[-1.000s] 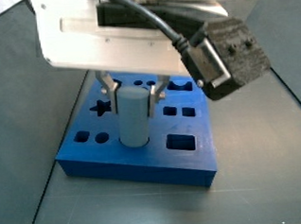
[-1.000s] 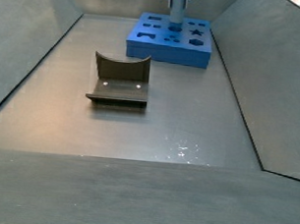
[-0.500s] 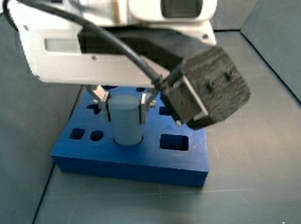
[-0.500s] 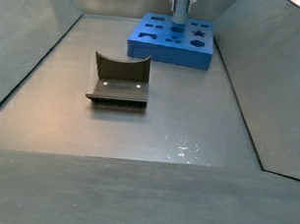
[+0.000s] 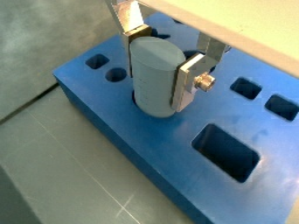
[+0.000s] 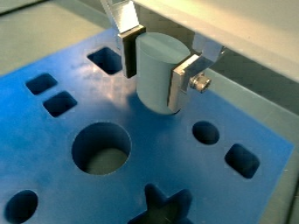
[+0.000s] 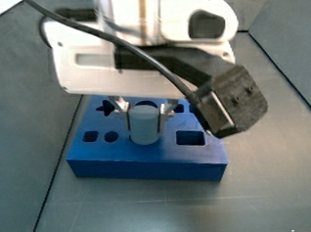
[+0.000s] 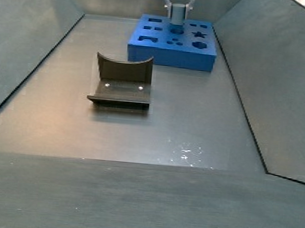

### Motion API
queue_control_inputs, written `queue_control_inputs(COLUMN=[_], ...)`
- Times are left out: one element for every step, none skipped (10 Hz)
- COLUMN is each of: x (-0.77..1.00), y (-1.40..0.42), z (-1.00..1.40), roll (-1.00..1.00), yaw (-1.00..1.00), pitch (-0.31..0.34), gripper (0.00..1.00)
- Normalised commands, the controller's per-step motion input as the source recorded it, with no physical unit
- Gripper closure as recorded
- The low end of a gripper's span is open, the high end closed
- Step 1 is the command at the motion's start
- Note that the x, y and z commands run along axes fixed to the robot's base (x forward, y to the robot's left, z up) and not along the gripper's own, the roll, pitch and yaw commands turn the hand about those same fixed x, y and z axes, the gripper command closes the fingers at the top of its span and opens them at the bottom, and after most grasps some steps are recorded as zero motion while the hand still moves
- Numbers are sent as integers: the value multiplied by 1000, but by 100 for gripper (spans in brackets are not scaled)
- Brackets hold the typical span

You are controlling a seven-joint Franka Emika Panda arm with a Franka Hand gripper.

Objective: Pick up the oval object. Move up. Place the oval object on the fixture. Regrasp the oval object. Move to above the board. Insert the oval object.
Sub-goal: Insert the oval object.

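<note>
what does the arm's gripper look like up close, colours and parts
Above the bright blue slab board, the gripper has flat silver plate fingers with dark pads and a small screw. Its body is a white housing; a black cable runs to a black box-shaped camera.

End effector (image 5: 162,59) over the board (image 8: 174,42); fixture (image 8: 120,81) well apart (floor between bare).

No readable text, labels, brands or numbers anywhere: none on the board (image 5: 140,131), the oval object (image 5: 156,74), the fixture (image 8: 120,81), nor the tool (image 5: 160,63) over the board.
</note>
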Motion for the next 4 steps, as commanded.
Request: queue_control_inputs(x=[151,77,-46,0], y=[0,23,60,0], z=[-1000,-1000,0,0], roll=[-47,0,-31,0], yaw=[0,0,0,0], pitch=[-7,-46,-21,0], gripper=[100,100,100,100])
